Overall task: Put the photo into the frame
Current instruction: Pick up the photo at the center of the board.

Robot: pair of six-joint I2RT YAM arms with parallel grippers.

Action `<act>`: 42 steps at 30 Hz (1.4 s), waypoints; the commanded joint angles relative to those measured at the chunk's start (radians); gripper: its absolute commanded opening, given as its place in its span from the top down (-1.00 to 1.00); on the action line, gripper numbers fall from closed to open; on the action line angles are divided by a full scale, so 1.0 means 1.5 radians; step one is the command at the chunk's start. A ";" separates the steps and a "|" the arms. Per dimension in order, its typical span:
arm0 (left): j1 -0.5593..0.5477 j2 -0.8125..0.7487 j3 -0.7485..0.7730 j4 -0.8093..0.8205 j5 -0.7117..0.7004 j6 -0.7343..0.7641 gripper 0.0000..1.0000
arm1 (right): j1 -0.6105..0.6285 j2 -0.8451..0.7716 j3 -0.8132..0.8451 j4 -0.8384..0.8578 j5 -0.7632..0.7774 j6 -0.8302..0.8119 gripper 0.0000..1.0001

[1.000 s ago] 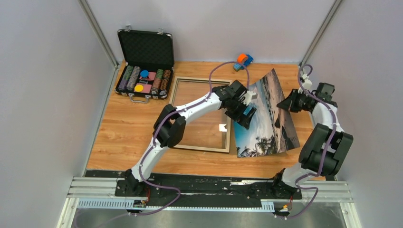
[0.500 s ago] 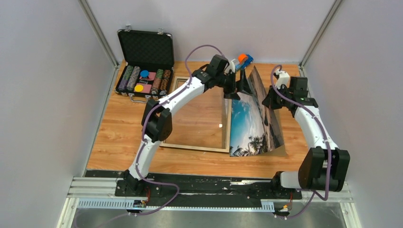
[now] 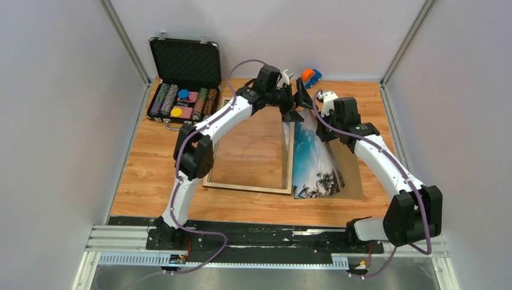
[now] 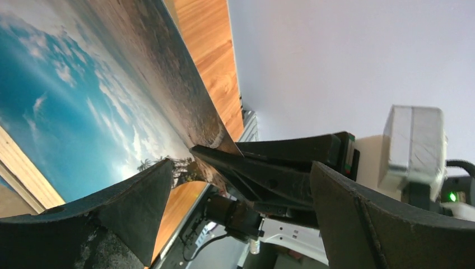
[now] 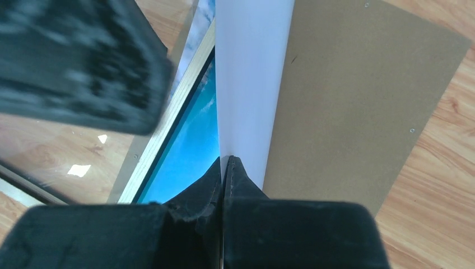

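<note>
Where walled in by plain pale panels and metal corner posts: matte wood-grain bench [image 3: 151, 163]. Flat on it, frame [image 3: 247, 186], thin pale wood rails, clear reflective glass. Just right of the frame, photo [image 3: 311, 157] lying along its left edge with its right side lifted, glossy, bowed, white-backed, beside a flat brown board [image 5: 347, 95]. Right tool [image 5: 225, 165] pinching the photo's lifted edge. Left tool [image 4: 241, 167] spread wide near that edge, gripping nothing. Open black chip case [image 3: 184, 78] at far left.
</note>
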 commanded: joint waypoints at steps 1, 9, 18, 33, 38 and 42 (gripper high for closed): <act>0.001 -0.037 -0.026 0.038 0.019 -0.048 -0.99 | 0.040 -0.017 0.032 0.018 0.079 -0.002 1.00; 0.001 -0.021 -0.057 0.064 0.030 -0.088 -0.88 | 0.083 -0.001 0.036 0.022 0.112 -0.003 1.00; 0.001 -0.009 -0.097 0.091 0.030 -0.101 -0.54 | 0.103 0.005 0.032 0.023 0.113 0.010 1.00; 0.001 0.026 -0.108 0.126 0.033 -0.121 -0.15 | 0.113 0.008 0.027 0.023 0.086 0.021 0.66; 0.000 0.036 -0.109 0.130 0.031 -0.121 -0.09 | 0.113 0.007 0.025 0.021 0.075 0.023 0.62; 0.000 0.039 -0.109 0.128 0.030 -0.117 -0.02 | 0.113 0.006 0.023 0.021 0.071 0.024 0.46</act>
